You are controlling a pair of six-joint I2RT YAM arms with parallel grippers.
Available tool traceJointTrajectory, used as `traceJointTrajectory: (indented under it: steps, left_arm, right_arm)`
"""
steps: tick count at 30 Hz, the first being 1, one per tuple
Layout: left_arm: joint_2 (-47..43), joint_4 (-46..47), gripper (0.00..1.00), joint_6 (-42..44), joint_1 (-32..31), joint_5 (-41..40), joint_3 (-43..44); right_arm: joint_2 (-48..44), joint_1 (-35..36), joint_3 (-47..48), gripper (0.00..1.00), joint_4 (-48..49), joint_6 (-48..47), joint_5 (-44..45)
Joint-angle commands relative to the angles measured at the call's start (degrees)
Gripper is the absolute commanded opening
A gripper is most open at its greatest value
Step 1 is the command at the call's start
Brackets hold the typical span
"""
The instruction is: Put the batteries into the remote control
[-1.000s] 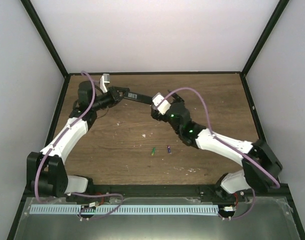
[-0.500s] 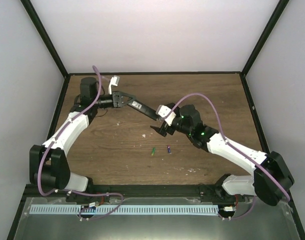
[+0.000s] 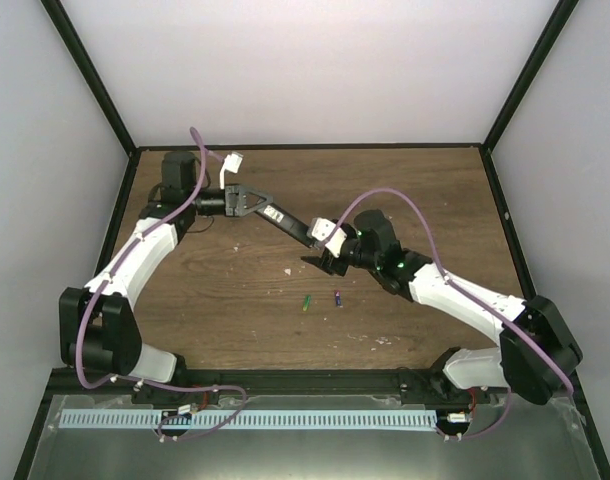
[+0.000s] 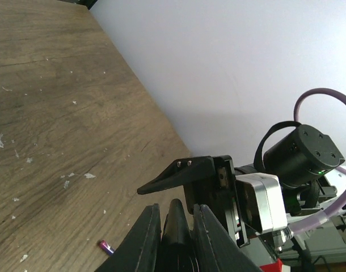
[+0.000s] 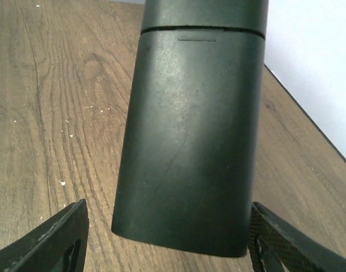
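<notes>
The remote control (image 3: 290,222) is a slim black bar held above the table, and my left gripper (image 3: 255,203) is shut on its near end. In the left wrist view the remote (image 4: 178,224) sits squeezed between the two fingers of the left gripper (image 4: 177,208). My right gripper (image 3: 318,251) stands open around the remote's far end (image 5: 193,130). Its left finger (image 5: 54,241) is clearly apart from the remote, while its right finger (image 5: 283,246) is close beside it. The green battery (image 3: 306,302) and the purple battery (image 3: 338,298) lie on the table below.
The wooden table (image 3: 425,190) is boxed in by white walls and a black frame (image 3: 505,210). Small pale crumbs (image 3: 289,270) dot the wood. The purple battery (image 4: 106,247) also shows beside the left fingers.
The right gripper dropped from beside the remote's tip to straddle its far end, jaws narrowing. The left gripper swung the remote slightly right and downward.
</notes>
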Motion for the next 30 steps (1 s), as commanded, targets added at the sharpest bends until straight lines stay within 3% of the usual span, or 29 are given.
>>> traceJointTrajectory:
  steps: [1,9,30]
  left_arm:
    - [0.5,-3.6,0.00,4.4,0.1,0.5,2.1]
    - [1.6,-7.7,0.00,7.7,0.1,0.2,3.4]
    - [3.2,-10.8,0.00,11.1,0.0,-3.3,3.9]
  right_arm:
    - [0.6,-0.3,3.4,0.66,-2.3,-0.7,-1.5]
    - [0.7,-0.3,3.5,0.71,-1.6,-1.6,2.7]
    - [5.9,-0.1,10.1,0.67,-5.5,0.2,-3.1]
